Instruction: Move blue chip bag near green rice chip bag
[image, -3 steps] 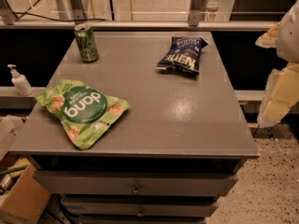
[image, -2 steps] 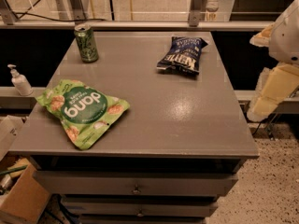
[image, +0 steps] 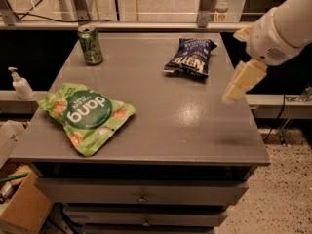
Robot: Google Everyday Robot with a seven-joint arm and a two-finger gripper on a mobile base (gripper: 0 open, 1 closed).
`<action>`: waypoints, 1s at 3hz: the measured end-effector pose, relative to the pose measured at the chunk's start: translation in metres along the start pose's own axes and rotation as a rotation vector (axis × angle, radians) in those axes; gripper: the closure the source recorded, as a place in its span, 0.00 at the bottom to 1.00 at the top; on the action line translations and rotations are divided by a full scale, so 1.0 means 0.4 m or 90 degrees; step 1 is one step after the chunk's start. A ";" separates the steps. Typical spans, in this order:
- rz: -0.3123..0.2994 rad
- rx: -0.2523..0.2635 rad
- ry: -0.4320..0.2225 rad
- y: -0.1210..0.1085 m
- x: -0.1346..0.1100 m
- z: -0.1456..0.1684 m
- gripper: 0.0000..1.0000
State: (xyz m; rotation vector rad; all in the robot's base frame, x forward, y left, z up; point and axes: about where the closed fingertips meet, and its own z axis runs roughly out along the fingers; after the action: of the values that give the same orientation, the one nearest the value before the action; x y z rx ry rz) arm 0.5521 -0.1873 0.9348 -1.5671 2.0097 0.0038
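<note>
The blue chip bag lies flat at the back right of the grey table, dark navy with white lettering. The green rice chip bag lies flat at the front left, light green with a dark green circle and "dang" lettering. My gripper hangs in the air above the table's right edge, to the right of and a little nearer than the blue bag, apart from it. It holds nothing that I can see. My white arm reaches in from the upper right.
A green drink can stands at the table's back left corner. A white pump bottle stands on a ledge left of the table. Drawers sit under the tabletop. A metal rail runs behind the table.
My arm and gripper have moved left, from beside the table to above its right edge, closer to the blue chip bag. The bags and can have not moved.
</note>
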 end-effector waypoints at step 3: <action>0.026 0.020 -0.087 -0.236 -0.023 0.267 0.00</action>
State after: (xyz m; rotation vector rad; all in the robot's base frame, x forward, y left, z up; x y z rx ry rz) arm 0.6841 -0.1712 0.8825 -1.4653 1.9251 0.0926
